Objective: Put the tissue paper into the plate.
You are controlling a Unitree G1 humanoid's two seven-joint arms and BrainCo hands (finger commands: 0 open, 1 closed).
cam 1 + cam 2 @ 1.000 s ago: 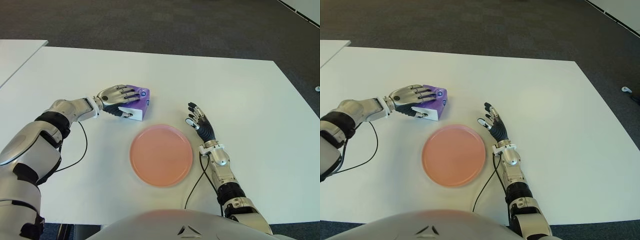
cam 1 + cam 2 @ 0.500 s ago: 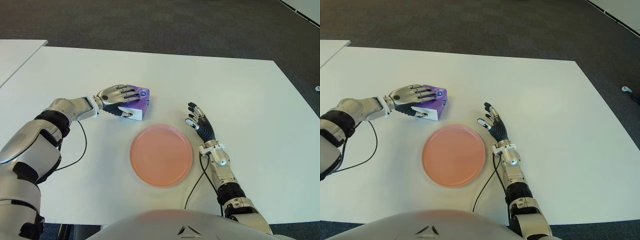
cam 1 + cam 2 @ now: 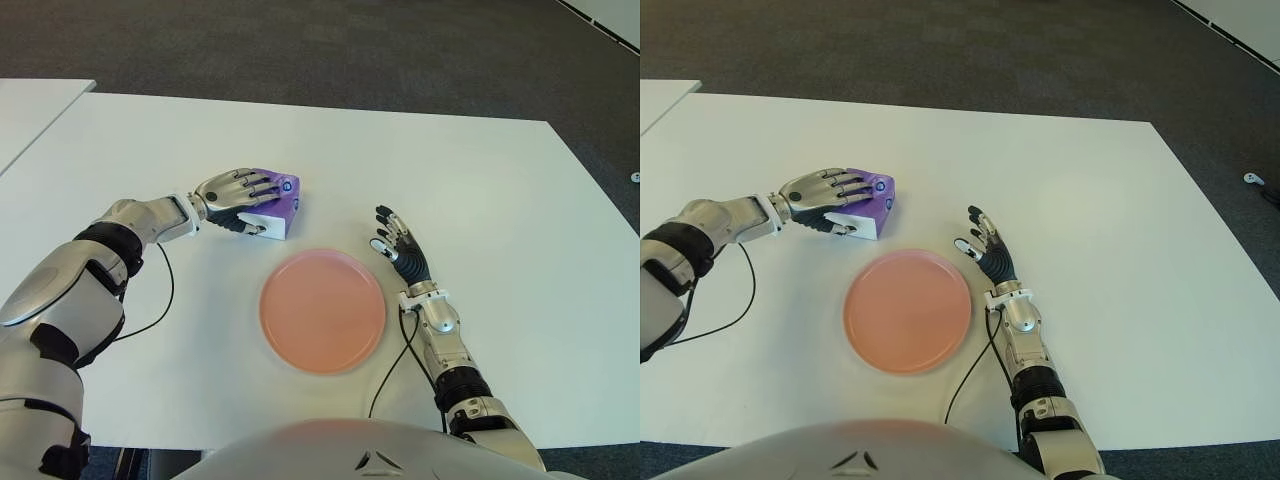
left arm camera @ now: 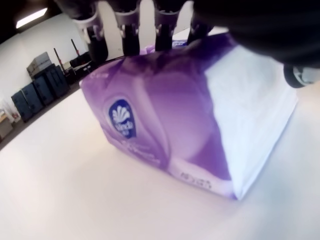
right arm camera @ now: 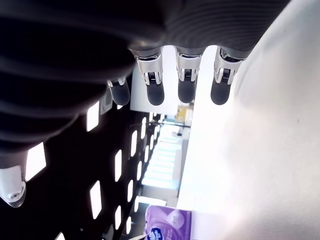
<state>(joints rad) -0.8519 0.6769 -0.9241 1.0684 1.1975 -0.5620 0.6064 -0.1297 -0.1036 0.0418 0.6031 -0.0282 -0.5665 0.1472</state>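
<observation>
On the left of the white counter, the left hand lies over the tissue paper pack, a purple and white packet sitting on the counter just beyond the plate's far left edge. Its fingers drape across the pack's top and lie nearly straight, while the thumb shows at the near white end. The wrist view shows four fingertips pressed along the upper edge of the purple wrapper, and the hand appears open over the pack, though whether the pack's base has left the counter is hard to tell from here; it looks to be resting on the surface.

In the middle, nearer the robot, sits the pink plate, round and flat, with nothing in it. The pack stands just beside its rim, apart from it.

To the right of the plate, the right hand shows just off the plate's right edge, fingers spread and relaxed, pointing away from the robot and holding nothing. A black cable runs from its wrist back toward the robot's body.
</observation>
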